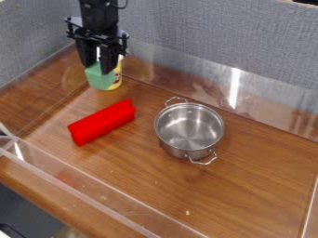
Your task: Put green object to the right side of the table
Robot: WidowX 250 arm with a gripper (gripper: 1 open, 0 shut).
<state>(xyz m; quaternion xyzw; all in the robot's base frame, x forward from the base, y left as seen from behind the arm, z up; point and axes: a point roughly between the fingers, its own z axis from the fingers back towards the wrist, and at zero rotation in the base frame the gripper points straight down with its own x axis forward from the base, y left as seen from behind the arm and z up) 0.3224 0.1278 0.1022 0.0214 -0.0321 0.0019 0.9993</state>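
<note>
Green object (pixel 102 77) clamped between fingers of hand (pixel 103 69), hanging clear of surface (pixel 261 177) at far left corner, close to back acrylic wall. Yellow can visible behind block beside one finger. Pick-up judged done. Carry across to right side not yet done; release not yet done. Red block (pixel 99 122) and steel pot (pixel 189 128) lying between present position and right side; path above them probably safest.

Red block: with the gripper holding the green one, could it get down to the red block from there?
Probably not yet: the gripper is shut on the green block. Otherwise the red block lies in the open, apart from the pot.
</note>
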